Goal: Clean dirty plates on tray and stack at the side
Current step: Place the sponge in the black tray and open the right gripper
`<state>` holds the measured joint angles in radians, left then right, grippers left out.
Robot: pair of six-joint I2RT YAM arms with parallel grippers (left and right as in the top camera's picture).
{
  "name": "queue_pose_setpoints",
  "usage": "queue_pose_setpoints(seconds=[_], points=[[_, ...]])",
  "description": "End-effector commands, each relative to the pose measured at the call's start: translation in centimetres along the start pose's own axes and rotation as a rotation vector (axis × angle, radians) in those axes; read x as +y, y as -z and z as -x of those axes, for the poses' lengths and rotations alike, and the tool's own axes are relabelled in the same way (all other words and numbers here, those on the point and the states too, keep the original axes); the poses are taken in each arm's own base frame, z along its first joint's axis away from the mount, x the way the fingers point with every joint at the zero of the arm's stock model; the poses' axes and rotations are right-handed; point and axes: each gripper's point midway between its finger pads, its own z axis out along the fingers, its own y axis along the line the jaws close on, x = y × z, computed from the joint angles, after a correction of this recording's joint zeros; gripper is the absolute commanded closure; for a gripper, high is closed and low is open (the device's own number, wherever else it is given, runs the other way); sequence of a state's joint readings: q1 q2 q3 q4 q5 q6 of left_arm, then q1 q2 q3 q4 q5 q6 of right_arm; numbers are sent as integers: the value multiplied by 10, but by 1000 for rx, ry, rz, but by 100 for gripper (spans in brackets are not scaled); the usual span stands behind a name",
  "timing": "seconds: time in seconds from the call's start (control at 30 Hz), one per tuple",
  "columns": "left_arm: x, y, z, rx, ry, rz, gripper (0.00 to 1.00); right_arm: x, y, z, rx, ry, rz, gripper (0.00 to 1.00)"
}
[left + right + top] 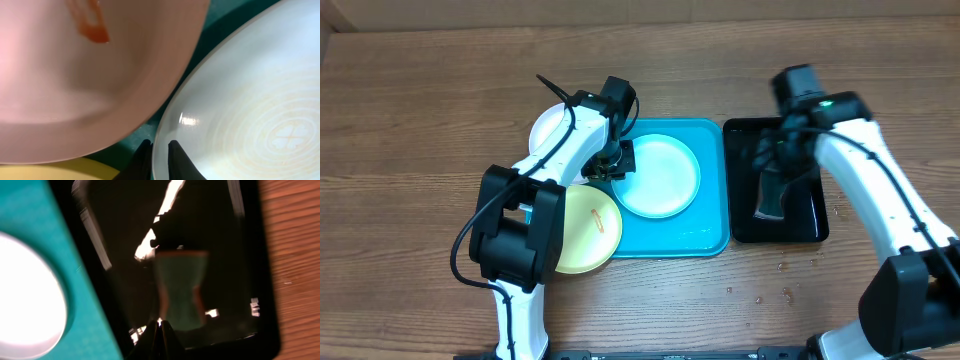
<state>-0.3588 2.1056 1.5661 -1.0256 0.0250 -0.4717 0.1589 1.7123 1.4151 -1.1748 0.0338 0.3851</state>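
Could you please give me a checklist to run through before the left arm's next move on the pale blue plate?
1. Left gripper straddles the rim of the pale blue plate: ok.
2. Grip on that rim is firm: cannot tell.
3. Pale blue plate lies inside the turquoise tray: ok.
4. Yellow-green plate is clean: not ok, an orange smear shows on it.
5. Right gripper has the green pad in hand: not ok. The jaws are shut and the pad lies just ahead on the black tray.
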Motion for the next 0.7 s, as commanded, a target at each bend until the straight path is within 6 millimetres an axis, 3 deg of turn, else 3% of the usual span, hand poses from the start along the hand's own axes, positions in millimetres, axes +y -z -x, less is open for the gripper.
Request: queue_pose_setpoints(seconds=[0.0, 0.3, 0.67], points=[[-7, 6, -1, -20, -18, -6, 86, -24, 5, 17, -33, -47, -14, 96], [-4, -1, -8, -3, -23, 9, 87, -89, 6, 41, -67, -211, -39, 96], [-4, -1, -9, 3, -23, 9, 87, -119, 9, 60, -135, -265, -63, 89]])
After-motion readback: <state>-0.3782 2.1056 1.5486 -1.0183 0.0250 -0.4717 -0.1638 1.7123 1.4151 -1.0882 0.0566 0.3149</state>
